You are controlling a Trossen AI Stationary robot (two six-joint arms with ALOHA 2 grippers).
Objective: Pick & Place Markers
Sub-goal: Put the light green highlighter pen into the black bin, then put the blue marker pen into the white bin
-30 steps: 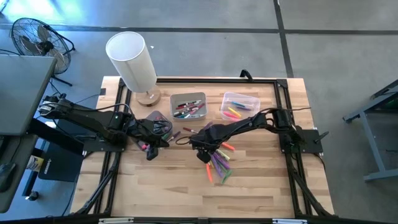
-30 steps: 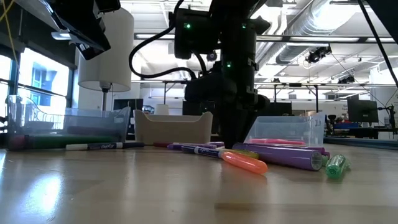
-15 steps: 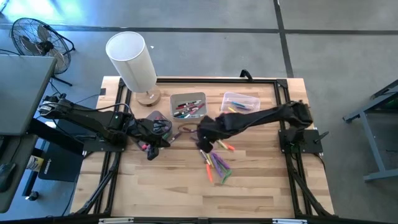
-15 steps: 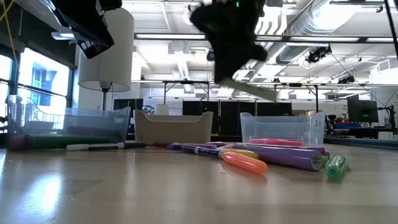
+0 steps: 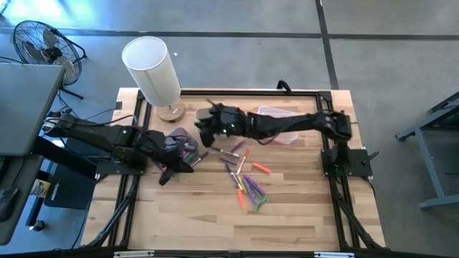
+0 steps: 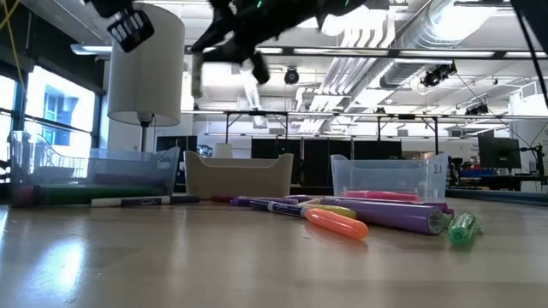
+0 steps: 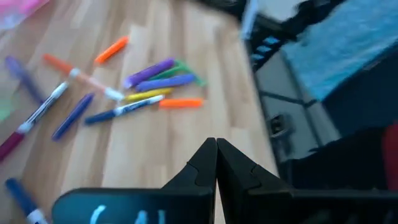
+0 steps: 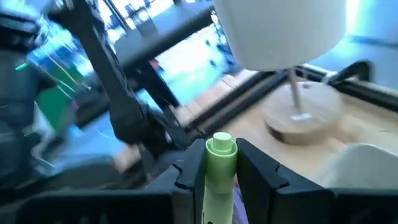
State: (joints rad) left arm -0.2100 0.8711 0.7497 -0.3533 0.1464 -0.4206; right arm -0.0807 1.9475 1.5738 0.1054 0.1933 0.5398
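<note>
the right gripper (image 8: 221, 165) pinched a green marker (image 8: 219, 163) upright between its fingers — a second earlier it was down among the loose markers (image 5: 245, 179) mid-table, now it hung over the grey bin (image 5: 224, 113) at the far side, so a drop looked close. the left gripper (image 7: 216, 163), fingers pressed together, waited near the clear bin (image 5: 181, 138) on the left.

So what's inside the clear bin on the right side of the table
In the low view, the clear bin shows pink markers lying along its bottom. From above, the right arm covers most of it, so any others can't be counted.
</note>
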